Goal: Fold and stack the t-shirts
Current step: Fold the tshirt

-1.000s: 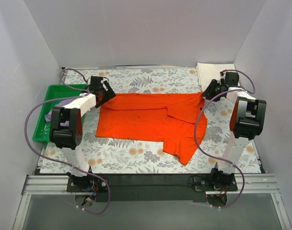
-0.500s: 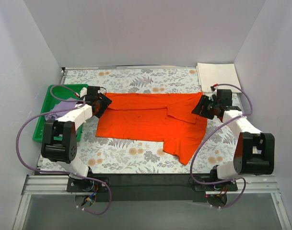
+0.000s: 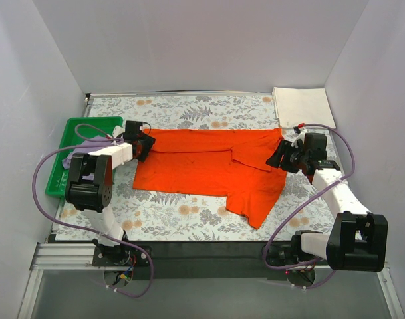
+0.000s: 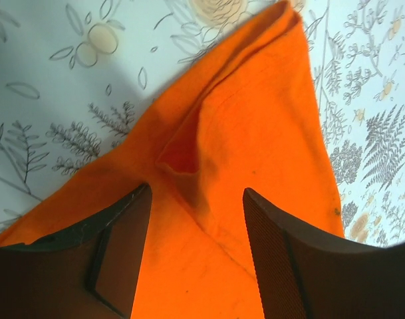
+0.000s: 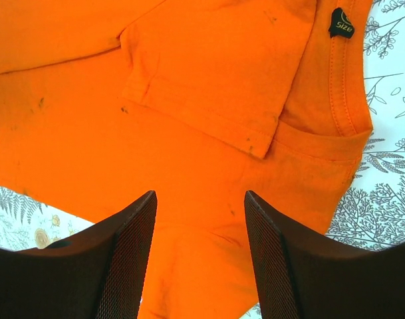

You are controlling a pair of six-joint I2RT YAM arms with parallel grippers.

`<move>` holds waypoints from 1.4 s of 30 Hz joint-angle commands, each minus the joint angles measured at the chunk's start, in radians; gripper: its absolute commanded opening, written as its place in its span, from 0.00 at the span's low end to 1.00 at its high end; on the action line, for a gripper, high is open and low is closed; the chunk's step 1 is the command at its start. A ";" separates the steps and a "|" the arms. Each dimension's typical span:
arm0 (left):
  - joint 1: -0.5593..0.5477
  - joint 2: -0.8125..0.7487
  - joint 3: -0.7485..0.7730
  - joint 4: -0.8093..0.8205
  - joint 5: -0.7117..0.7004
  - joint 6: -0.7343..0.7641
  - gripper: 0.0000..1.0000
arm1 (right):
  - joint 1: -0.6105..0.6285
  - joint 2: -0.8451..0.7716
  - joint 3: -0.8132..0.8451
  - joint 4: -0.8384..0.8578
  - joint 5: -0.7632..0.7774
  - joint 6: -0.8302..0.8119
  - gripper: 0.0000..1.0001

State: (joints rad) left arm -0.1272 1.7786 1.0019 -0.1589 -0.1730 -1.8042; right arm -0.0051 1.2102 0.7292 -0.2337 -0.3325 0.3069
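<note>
Top external view, from the left: a green tray (image 3: 58, 174) sits at the left edge of the table (image 3: 189, 109), with the lilac shirt (image 3: 90, 144) bunched inside it. Just right of the tray, the left gripper (image 3: 142, 144) is low over the left end of the orange shirt (image 3: 195, 169). That shirt lies spread across the middle of the floral table, its near sleeve (image 3: 255, 203) trailing toward the near edge. The right gripper (image 3: 280, 157) is at the shirt's right end, by the neck. Beyond it, in the far right corner, the cream shirt (image 3: 300, 106) lies folded flat, apart from the orange one.

From above, neither gripper's fingers can be made out; the wrist views settle that.

Left wrist: the jaws stand apart with orange cloth between and under them, and nothing is pinched. A small pucker (image 4: 182, 156) rises in the cloth just ahead of the fingers. The shirt's corner (image 4: 285, 16) runs to a point on the floral print.

Right wrist: these jaws are apart too, above the cloth and holding nothing. Only this view shows the collar (image 5: 352, 86) with its black size tag (image 5: 342, 23). It also shows the folded sleeve (image 5: 215, 73) lying in over the body, and small dark specks on the cloth.

Tray, lilac shirt and cream shirt appear only from above.
</note>
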 commanded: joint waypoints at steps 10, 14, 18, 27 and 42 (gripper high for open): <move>0.005 0.010 0.050 0.048 -0.072 0.022 0.44 | 0.004 -0.028 -0.008 -0.001 -0.020 -0.034 0.53; 0.005 0.019 0.055 0.048 -0.083 0.035 0.36 | 0.004 -0.018 -0.007 -0.001 -0.025 -0.034 0.53; 0.005 0.024 0.049 0.048 -0.089 0.062 0.25 | 0.004 -0.017 -0.008 -0.001 -0.025 -0.035 0.52; 0.003 -0.042 -0.025 0.047 -0.109 0.215 0.16 | 0.004 -0.026 -0.017 -0.009 -0.013 -0.028 0.52; -0.002 -0.178 -0.131 -0.008 -0.121 0.344 0.51 | 0.004 -0.055 -0.008 -0.100 0.085 -0.022 0.53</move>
State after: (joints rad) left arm -0.1287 1.6871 0.8761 -0.0910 -0.2466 -1.5158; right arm -0.0048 1.1915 0.7216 -0.2821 -0.3046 0.2855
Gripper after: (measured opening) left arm 0.496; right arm 0.527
